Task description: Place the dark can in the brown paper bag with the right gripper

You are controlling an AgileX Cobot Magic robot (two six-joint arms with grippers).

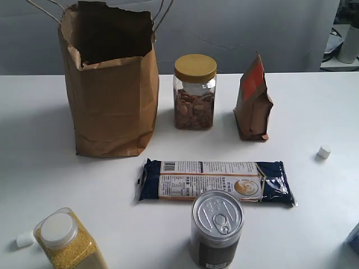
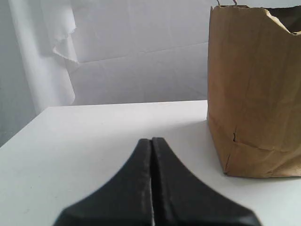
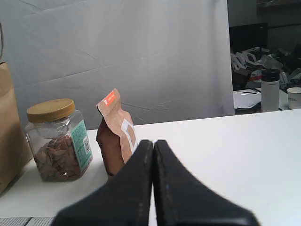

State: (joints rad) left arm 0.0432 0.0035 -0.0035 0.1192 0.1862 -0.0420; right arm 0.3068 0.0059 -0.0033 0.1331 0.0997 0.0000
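The short dark-labelled tin can (image 1: 217, 228) is stood by the white table's (image 1: 314, 218) near edge, well apart from the open-mouthed brown paper bag (image 1: 112, 95). The black right gripper (image 3: 153, 143) and left gripper (image 2: 151, 141) are seen closed, empty.

Table (image 1: 314, 213) holds: paper bag (image 1: 112, 106), 1; can (image 1: 217, 230), 1; jars, 2 — nut jar (image 1: 194, 92), grain jar (image 1: 67, 241); pouch (image 1: 253, 101), 1; long blue packet (image 1: 216, 181), 1; small white bits, 2 — cap (image 1: 323, 151), lump (image 1: 24, 239). Hands, 2: left hand (image 2: 151, 141), right hand (image 3: 153, 142).
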